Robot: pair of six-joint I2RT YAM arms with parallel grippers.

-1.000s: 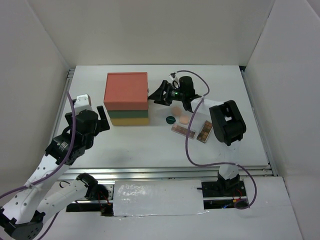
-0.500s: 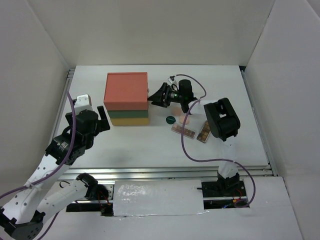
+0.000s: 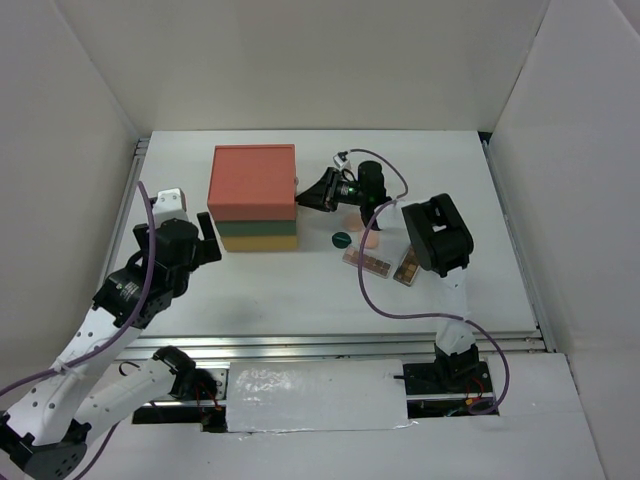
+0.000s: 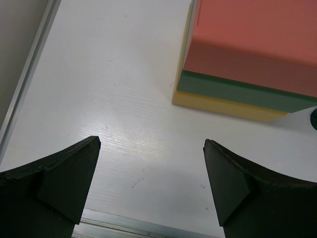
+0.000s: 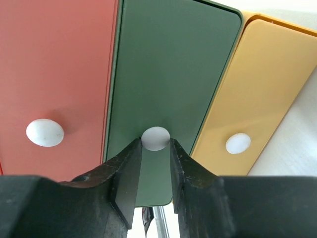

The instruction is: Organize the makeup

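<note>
Right wrist view showed the right gripper (image 5: 155,144) set on the white knob (image 5: 155,138) of the green drawer (image 5: 173,74). Its fingers (image 5: 130,168) appeared to pinch the knob from both sides, between the orange drawer (image 5: 59,59) at left and the yellow drawer (image 5: 257,84) at right. The step in hand looked to be opening that middle drawer. A good pull would run straight out and level with a firm pinch, since the small round knob could slip and the drawer box (image 3: 254,190) might slide instead of opening. The left gripper (image 4: 151,144) hung wide open and empty over bare worktop (image 4: 109,89) beside the box, well placed to brace it. The makeup lay right of centre in the top view, just right of the box: dark-green disc (image 3: 341,239), peach puff (image 3: 369,240) and long brownish palettes (image 3: 366,262).
</note>
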